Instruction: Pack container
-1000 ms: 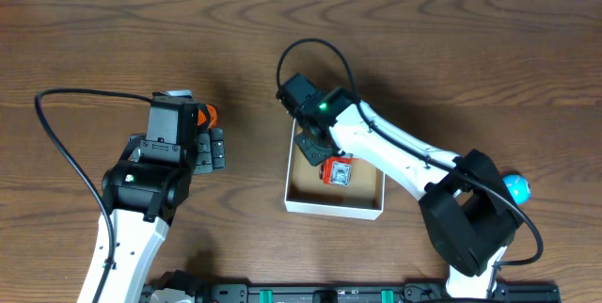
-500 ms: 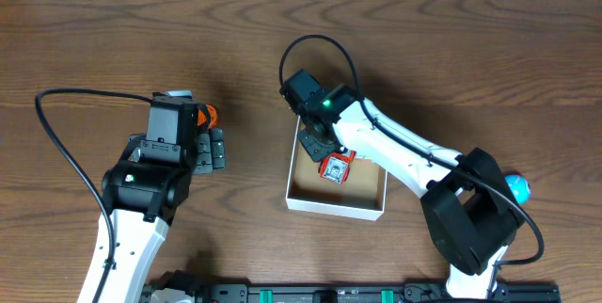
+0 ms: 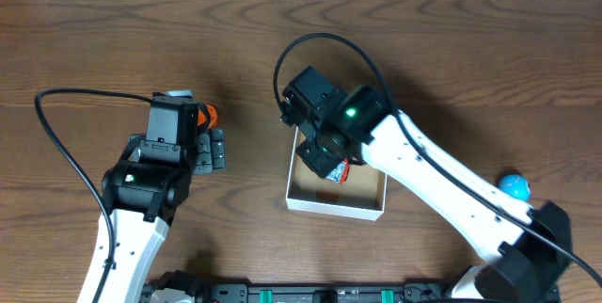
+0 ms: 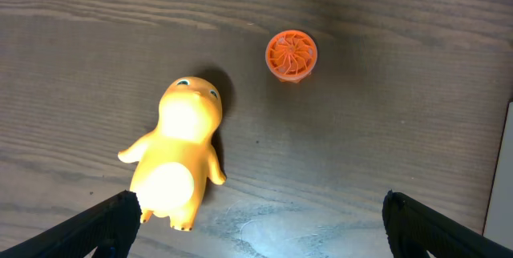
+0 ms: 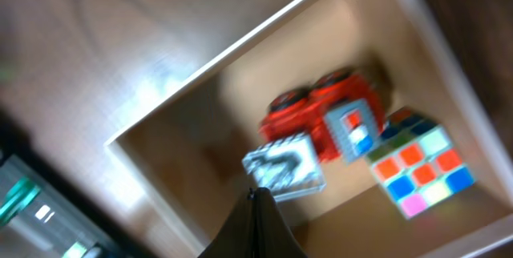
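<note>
The container is a shallow white-walled box with a tan inside at the table's middle. In the right wrist view the container holds a red toy car with a silver part, and a colourful puzzle cube. My right gripper hangs over the box's left half, shut and empty. My left gripper is open and empty above bare table. A yellow duck-like toy lies just ahead of its left finger. A small orange round toy stands further ahead.
The orange toy also shows in the overhead view beside my left wrist; the yellow toy is hidden there under the arm. A blue ball lies at the right. The box's white wall shows at the right edge of the left wrist view.
My right arm has swung its elbow out to the right, and its gripper has shifted down over the box, now covering most of the red toy. The left arm has not moved.
</note>
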`<state>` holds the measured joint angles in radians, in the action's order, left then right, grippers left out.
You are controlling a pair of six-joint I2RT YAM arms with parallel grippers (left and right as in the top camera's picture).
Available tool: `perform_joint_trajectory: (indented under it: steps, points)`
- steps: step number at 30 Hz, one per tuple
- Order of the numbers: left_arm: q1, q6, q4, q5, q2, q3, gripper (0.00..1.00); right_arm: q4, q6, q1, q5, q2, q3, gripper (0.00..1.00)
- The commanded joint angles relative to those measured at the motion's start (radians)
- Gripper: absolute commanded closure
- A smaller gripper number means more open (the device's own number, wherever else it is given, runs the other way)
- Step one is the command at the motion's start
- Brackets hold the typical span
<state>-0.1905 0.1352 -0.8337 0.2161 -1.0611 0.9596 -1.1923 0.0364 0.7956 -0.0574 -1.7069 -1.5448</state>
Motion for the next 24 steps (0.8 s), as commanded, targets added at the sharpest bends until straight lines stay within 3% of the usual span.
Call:
perform_joint_trajectory:
  steps: [1,24]
  points:
    - [0.005,0.013,-0.002,0.001,0.006,0.0,0.02,-0.023,-0.024,0.023,-0.077,-0.01,0.003,0.98]
    - [0.005,0.013,-0.003,0.001,0.006,0.0,0.02,0.083,0.0,0.086,-0.089,-0.021,0.224,0.98]
